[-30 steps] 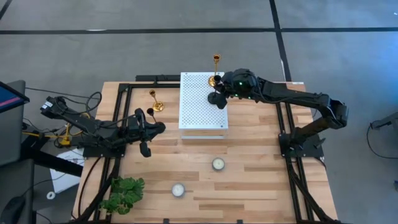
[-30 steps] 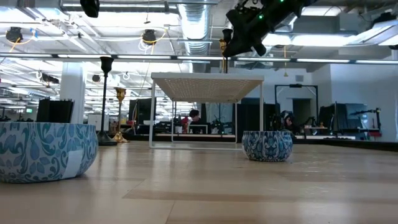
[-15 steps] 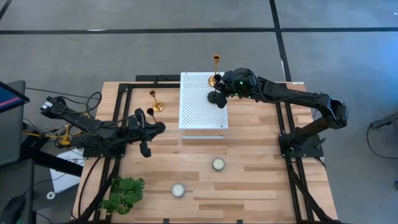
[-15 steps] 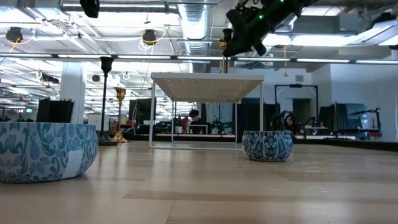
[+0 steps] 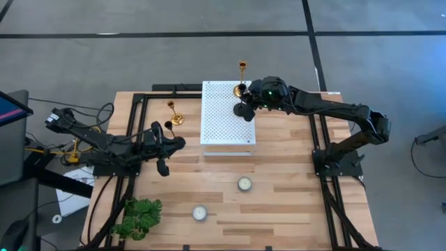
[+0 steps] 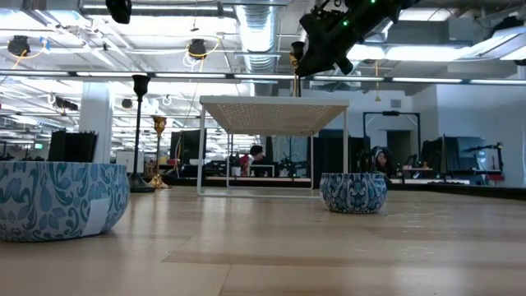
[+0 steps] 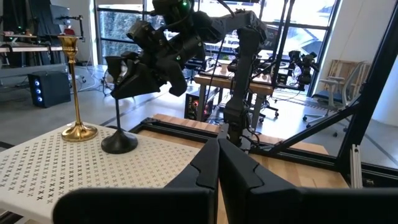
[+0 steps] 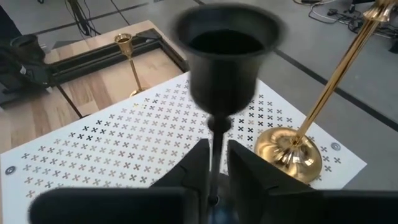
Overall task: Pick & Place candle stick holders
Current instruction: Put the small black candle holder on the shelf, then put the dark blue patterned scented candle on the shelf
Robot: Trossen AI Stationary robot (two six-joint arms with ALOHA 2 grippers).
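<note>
Right claw [image 8: 214, 163] over the far right corner of the white perforated stand [image 5: 226, 122]. Fingers now slightly parted around the stem of the black candle stick holder [image 7: 118, 102]; a second ago they were clamped shut on it. Holder stands upright on the stand, beside a gold candle stick holder [image 7: 76, 87]. Left claw [image 5: 162, 143] shut, empty, unmoved over the counter [image 5: 279, 181].
</note>
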